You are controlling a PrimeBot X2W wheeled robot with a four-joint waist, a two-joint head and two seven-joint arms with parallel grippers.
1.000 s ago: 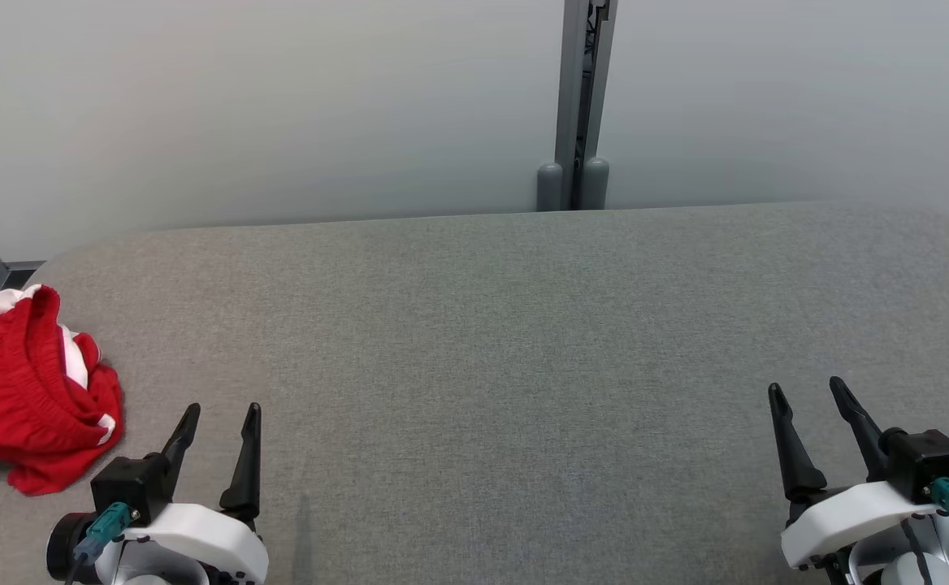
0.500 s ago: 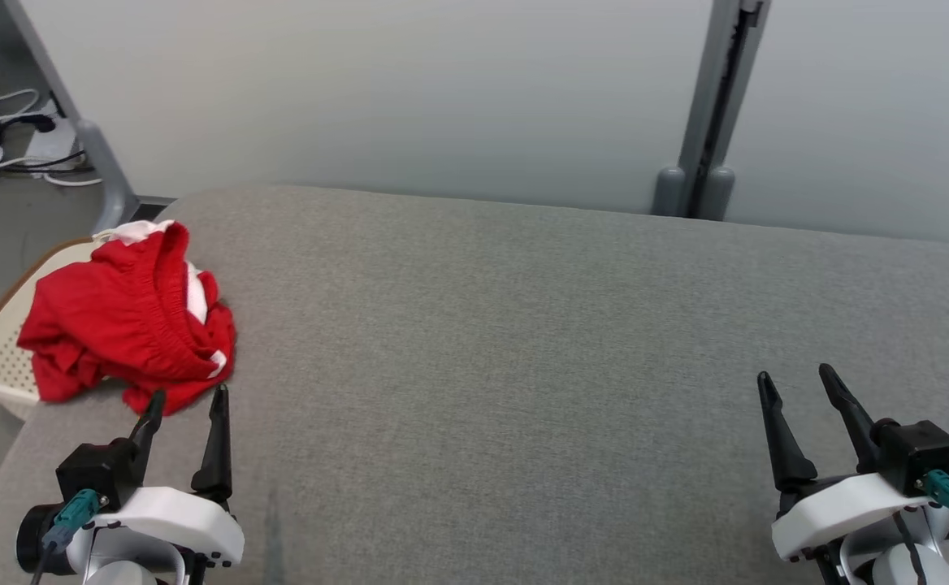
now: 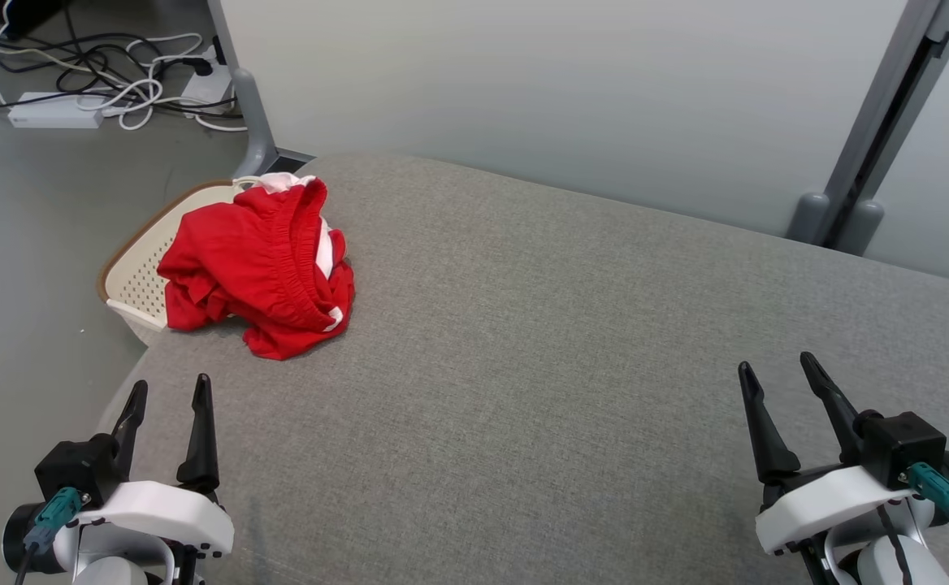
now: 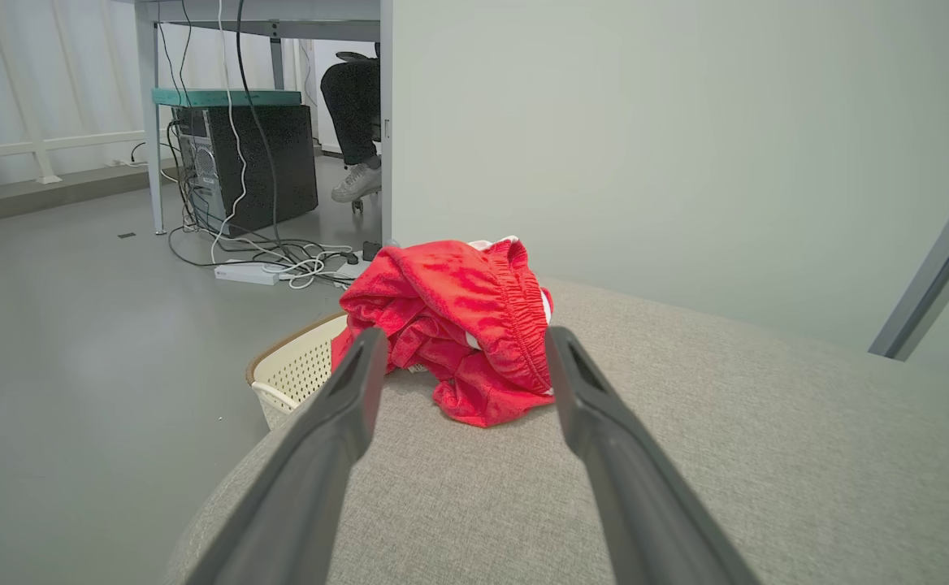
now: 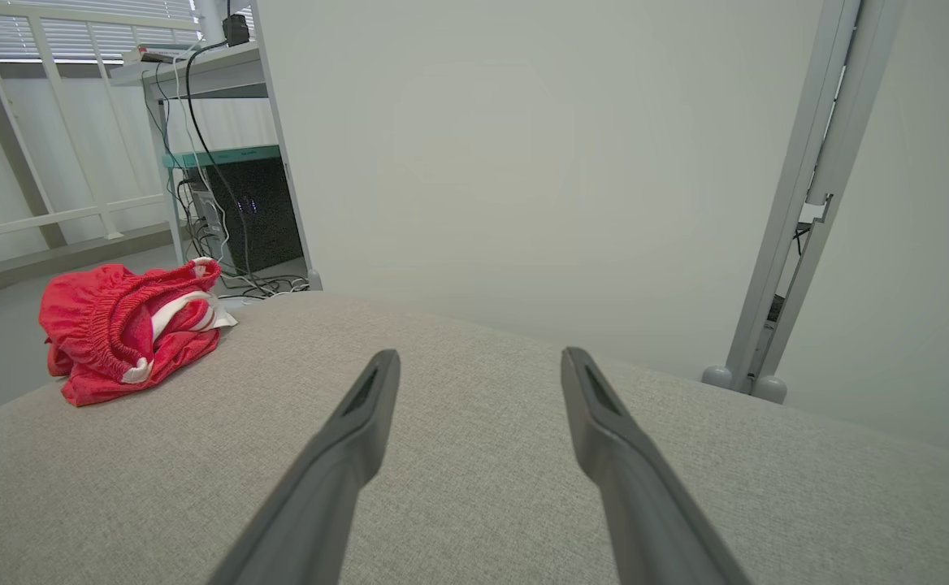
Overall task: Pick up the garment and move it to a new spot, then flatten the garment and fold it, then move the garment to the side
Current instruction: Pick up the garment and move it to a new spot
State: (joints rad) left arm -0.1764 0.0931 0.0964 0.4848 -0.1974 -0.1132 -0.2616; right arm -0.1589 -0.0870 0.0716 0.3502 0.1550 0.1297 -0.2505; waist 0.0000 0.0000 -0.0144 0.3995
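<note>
Red garment [image 3: 259, 264], crumpled overlapping the basket [image 3: 137, 280]: soft, light. Pinch the elastic waistband [image 3: 294, 244]. Left tool [image 3: 170, 383], right tool [image 3: 774, 362] released, empty.

Crumpled red garment [image 3: 259, 268] with white trim lies heaped, elastic waistband up.

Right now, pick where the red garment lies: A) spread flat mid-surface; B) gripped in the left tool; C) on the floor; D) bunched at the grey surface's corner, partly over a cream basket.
D: the red garment sits crumpled at a corner of the grey surface, draped over the cream basket.
</note>
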